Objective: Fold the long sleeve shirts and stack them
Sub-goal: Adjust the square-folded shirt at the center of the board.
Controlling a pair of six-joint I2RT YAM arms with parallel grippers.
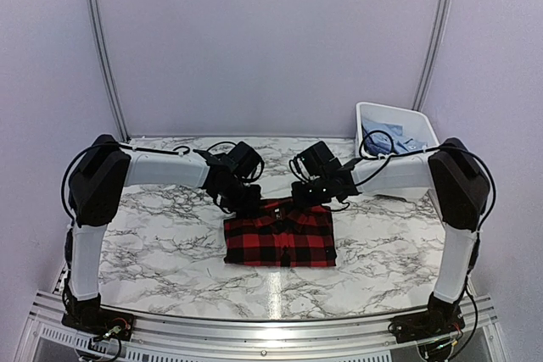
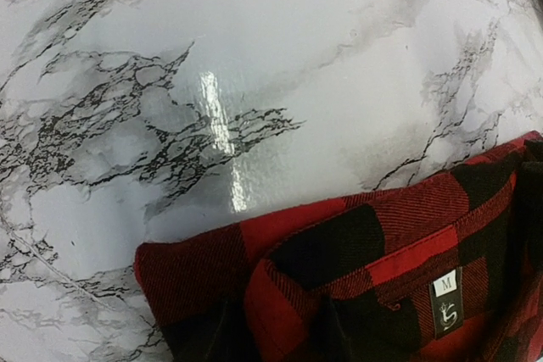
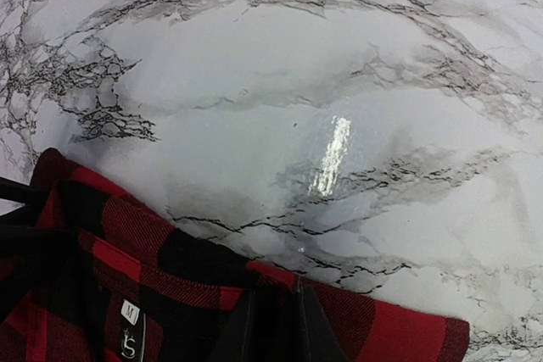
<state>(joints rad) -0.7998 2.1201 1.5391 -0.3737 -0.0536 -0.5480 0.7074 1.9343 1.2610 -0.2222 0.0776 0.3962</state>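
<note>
red check shirt [image 1: 280, 235] flat on table [image 1: 153, 235] | left pincer [image 1: 246, 201] at its 11 o'clock corner, can't tell how open | right pincer [image 3: 273, 320] at 1 o'clock, squeezed tight on its edge

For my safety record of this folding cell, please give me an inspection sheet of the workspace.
Surface: marble-pattern table, glossy.
Job's things: red-and-black flannel shirt folded at centre; light blue cloth in the tub.
Clutter: white tub at the far right corner.
Grippers: left gripper at the shirt's collar edge, jaws unclear; right gripper jaws pinching that edge.
Cables: black cables looping along both arms.
Surroundings: pale walls; metal rail in front.
</note>
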